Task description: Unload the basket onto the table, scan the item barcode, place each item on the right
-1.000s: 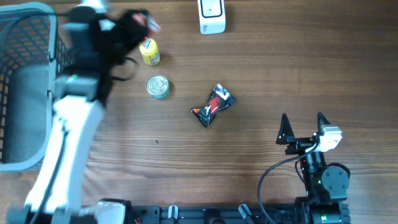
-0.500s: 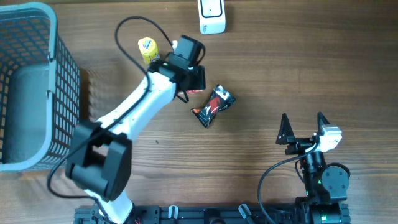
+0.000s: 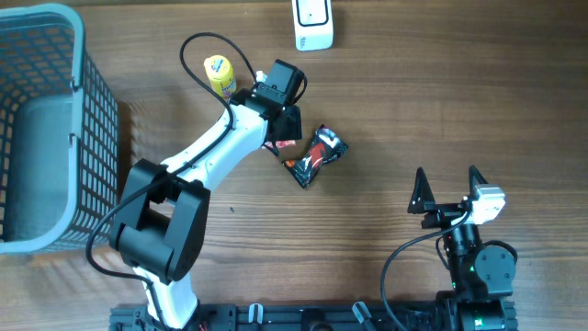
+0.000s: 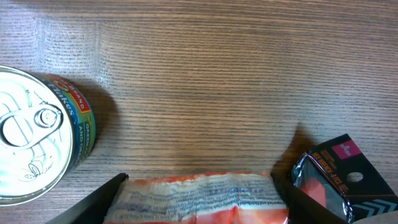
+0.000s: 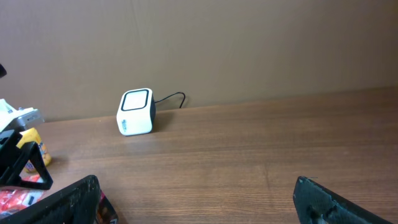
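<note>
Left pincer (image 4: pixel 201 186) astride orange packet (image 4: pixel 199 198) on desk (image 4: pixel 217 74), whether pinching it unclear, tin can (image 4: pixel 37 143) just beside, right pincer (image 3: pixel 447 176) spread wide

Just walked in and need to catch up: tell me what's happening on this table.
The left gripper is down at mid-table, straddling an orange-and-white packet; whether it grips it is unclear. A can and a black pack flank it. The scanner stands apart at the far edge, so nothing is being scanned yet. The right gripper rests open and empty.
</note>
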Available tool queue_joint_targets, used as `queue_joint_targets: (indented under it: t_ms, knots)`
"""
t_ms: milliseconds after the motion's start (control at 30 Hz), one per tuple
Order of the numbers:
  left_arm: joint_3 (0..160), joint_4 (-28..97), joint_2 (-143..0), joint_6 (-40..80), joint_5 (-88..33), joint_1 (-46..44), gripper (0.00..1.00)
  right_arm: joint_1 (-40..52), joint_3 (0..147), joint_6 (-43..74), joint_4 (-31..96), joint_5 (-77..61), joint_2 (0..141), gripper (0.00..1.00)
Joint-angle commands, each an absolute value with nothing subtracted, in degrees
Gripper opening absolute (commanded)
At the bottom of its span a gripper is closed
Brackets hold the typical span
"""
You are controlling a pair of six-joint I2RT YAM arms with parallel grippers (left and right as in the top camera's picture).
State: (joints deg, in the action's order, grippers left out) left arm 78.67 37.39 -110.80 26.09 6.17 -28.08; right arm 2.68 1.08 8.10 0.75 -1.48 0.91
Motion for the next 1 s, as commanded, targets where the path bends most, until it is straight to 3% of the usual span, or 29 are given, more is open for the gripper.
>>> queue_joint_targets:
  t_ms: [0, 200, 400, 567, 767, 967]
  knots:
    - [78.54, 38.15, -111.13, 29.71, 4.32, -27.83, 0.67, 2.81, 0.62, 7.86, 0.47, -2.24, 0.80, 1.00]
    - [78.56, 40.45, -111.00, 35.62, -0.67, -27.66, 0.58, 2.81, 0.62, 7.88, 0.47, -2.24, 0.80, 1.00]
    - [78.76, 43.53, -111.00, 39.99, -10.63, -25.28, 0.56, 2.81, 0.62, 7.86, 0.47, -2.24, 0.80, 1.00]
    - [78.78, 47.44, -111.00, 43.59, -21.19, -21.21, 0.59, 2.81, 0.62, 7.86, 0.47, -2.24, 0.80, 1.00]
    - [78.76, 50.59, -111.00, 44.01, -41.43, -15.64, 0.50, 2.81, 0.62, 7.88, 0.47, -2.22, 0.80, 1.00]
    - [78.76, 50.61, -111.00, 46.92, -53.98, -14.83, 0.51, 2.81, 0.62, 7.88, 0.47, -2.22, 0.80, 1.00]
